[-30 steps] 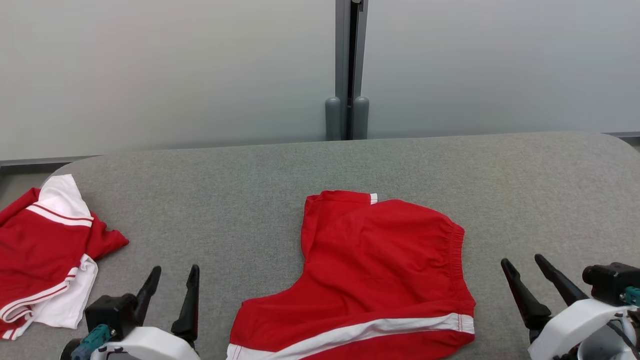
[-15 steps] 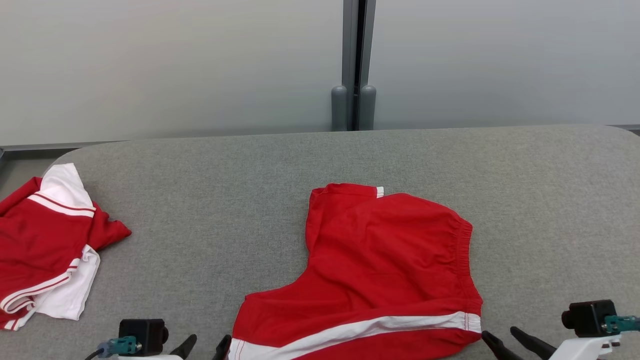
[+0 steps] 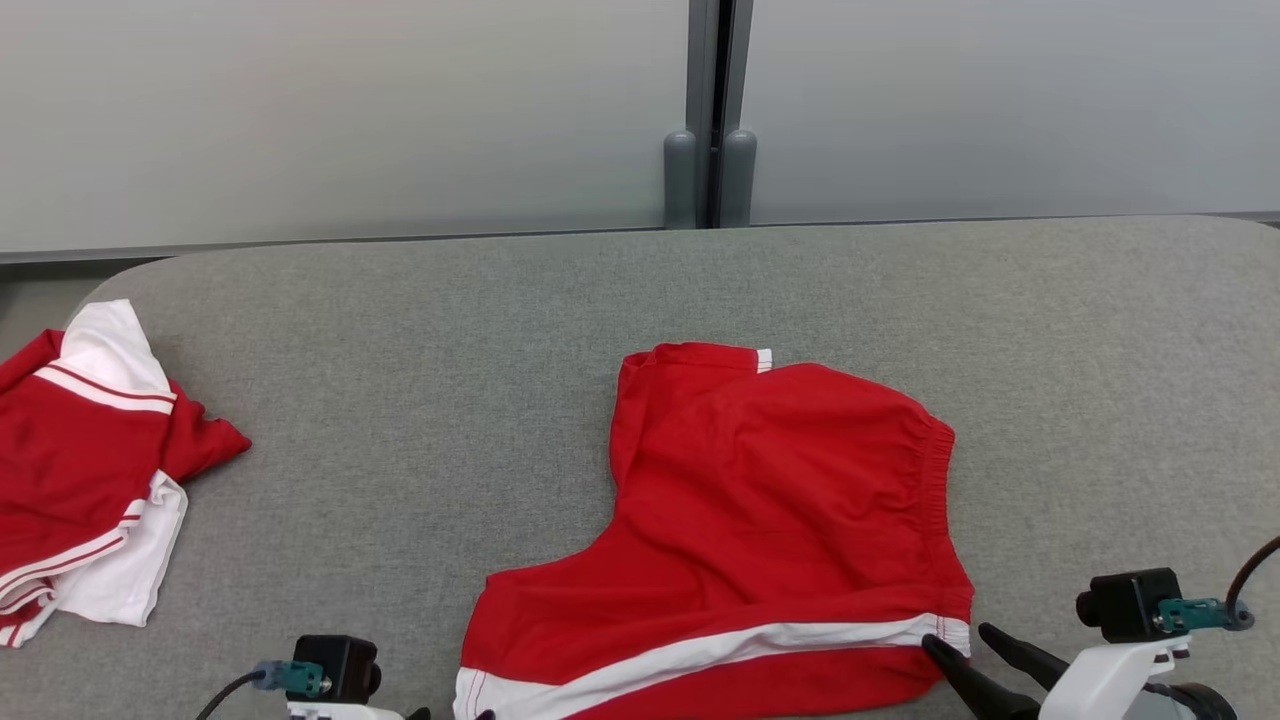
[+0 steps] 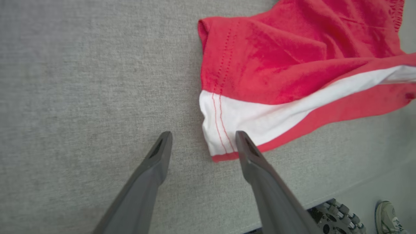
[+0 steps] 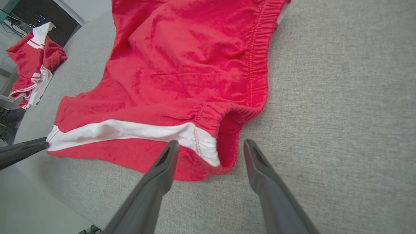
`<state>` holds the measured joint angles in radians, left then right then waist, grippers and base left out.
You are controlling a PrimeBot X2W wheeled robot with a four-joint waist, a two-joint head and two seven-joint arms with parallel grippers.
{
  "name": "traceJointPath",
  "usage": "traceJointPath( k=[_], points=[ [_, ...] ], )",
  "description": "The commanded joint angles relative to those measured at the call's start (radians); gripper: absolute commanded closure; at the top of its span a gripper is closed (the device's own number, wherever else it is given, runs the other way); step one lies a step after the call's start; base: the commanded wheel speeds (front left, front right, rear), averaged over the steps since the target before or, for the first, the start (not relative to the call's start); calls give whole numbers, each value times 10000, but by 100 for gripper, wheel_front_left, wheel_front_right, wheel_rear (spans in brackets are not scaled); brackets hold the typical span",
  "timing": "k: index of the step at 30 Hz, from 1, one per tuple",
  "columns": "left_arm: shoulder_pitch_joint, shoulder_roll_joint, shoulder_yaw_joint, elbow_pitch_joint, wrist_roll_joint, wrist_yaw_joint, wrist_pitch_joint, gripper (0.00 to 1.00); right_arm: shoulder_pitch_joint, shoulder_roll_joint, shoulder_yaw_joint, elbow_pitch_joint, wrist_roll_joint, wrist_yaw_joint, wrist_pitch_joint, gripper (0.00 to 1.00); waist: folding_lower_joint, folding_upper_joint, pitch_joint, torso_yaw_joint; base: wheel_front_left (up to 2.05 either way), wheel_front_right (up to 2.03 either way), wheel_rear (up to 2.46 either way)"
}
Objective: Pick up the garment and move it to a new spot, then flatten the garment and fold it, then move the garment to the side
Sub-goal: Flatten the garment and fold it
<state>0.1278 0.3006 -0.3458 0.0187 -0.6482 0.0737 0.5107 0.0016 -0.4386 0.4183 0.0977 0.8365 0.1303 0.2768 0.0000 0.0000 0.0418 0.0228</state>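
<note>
Red garment [image 3: 770,520] lies flat on grey desk [image 3: 400,380], near front edge, right of centre. Left hand [image 4: 203,138] spread, white-striped hem corner between fingers. Right hand [image 5: 211,144] spread, straddling waistband corner.

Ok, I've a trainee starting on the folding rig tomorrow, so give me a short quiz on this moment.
1. True or false: the left gripper is shut on the shorts.
2. Which part of the shorts lies at the right gripper? A waistband corner, B leg hem, C crotch.
3. What lies at the left end of the table?
Key: 1 false, it is open at the hem corner. 2 A. 3 a crumpled red and white garment.
</note>
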Motion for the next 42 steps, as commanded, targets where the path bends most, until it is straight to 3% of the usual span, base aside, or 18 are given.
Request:
traceJointPath(
  k=[1, 10, 12, 13, 14, 15, 16, 18, 26, 35, 42],
  points=[
    [-259, -40, 0, 116, -108, -105, -11, 0, -148, -10, 40, 47, 71, 9, -81, 0, 0, 0, 67, -34, 0, 0, 0],
    [-760, -291, -173, 905, -384, -642, -215, 0, -612, 43, 584, 373, 332, 9, -285, 0, 0, 0, 294, -108, 0, 0, 0],
    [-802, -301, -203, 982, -400, -702, -231, 7, -675, 41, 684, 457, 408, 9, -340, 0, 0, 0, 308, -93, 0, 0, 0],
    [-810, -307, -214, 1015, -412, -727, -241, 24, -708, 21, 720, 498, 448, 9, -347, 0, 0, 0, 317, -81, 0, 0, 0],
    [-827, -311, -230, 1043, -431, -742, -245, 33, -737, 5, 762, 546, 481, 9, -390, 0, 0, 0, 323, -66, 0, 0, 0],
    [-847, -316, -238, 1065, -464, -794, -247, 51, -764, 3, 822, 592, 531, 7, -415, 13, 0, 0, 326, -51, 0, 0, 0],
    [-901, -325, -261, 1104, -508, -864, -273, 62, -821, -23, 928, 668, 586, 9, -447, 56, 0, 0, 342, -19, 0, 0, 0],
    [-942, -348, -289, 1139, -559, -965, -280, 100, -922, -41, 1033, 718, 639, 9, -548, 100, 0, 0, 352, 16, 0, 0, 0],
    [-979, -241, -267, 992, -617, -1206, -531, 100, -1122, -259, 1359, 694, 960, 7, -1034, 100, 0, 0, 220, 67, 0, 0, 0],
    [-1233, -54, -15, -125, -626, -1405, -1037, 100, -1254, -628, 1369, -238, 1816, 9, -1951, 100, 0, 0, 30, -21, 0, 0, 0],
    [-2752, 505, 470, -573, -350, -1632, -1246, 100, -2338, -1180, 1261, -845, 2870, 7, -2472, 100, 0, 0, 520, -111, 0, 0, 0]
  ],
)
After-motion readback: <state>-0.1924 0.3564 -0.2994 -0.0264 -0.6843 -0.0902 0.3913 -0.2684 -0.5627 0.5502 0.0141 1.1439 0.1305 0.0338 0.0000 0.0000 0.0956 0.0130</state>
